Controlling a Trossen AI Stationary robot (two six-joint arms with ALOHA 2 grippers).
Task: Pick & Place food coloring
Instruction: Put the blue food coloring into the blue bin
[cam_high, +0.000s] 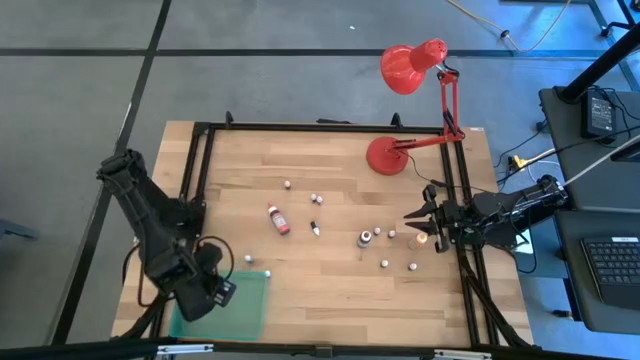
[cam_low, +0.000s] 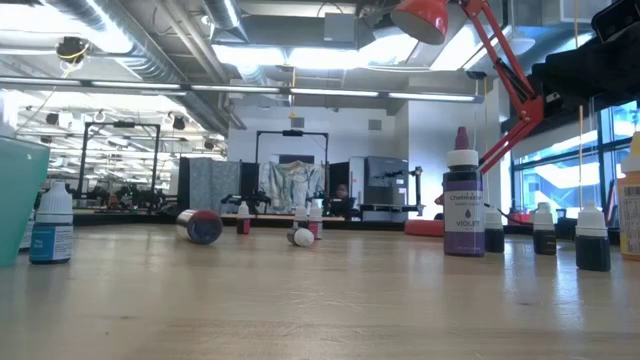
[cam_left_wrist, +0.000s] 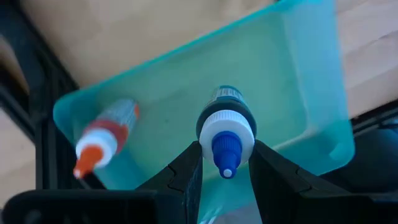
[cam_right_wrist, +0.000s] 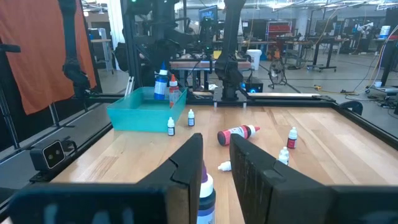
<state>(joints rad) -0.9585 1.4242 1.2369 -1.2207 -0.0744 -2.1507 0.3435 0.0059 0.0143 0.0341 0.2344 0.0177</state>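
From above, my left gripper (cam_high: 215, 292) hangs over the green tray (cam_high: 245, 310) at the table's seven o'clock corner. My right gripper (cam_high: 418, 216) reaches in from three o'clock, beside an orange bottle (cam_high: 419, 240). A red bottle (cam_high: 278, 219) lies flat near the centre, a small dark one (cam_high: 314, 228) just to its three o'clock side, and a purple bottle (cam_high: 365, 238) stands farther that way. Tiny whitish bottles (cam_high: 385, 263) dot the wooden table (cam_high: 330, 290). The red desk lamp (cam_high: 385, 154) sits toward one o'clock.
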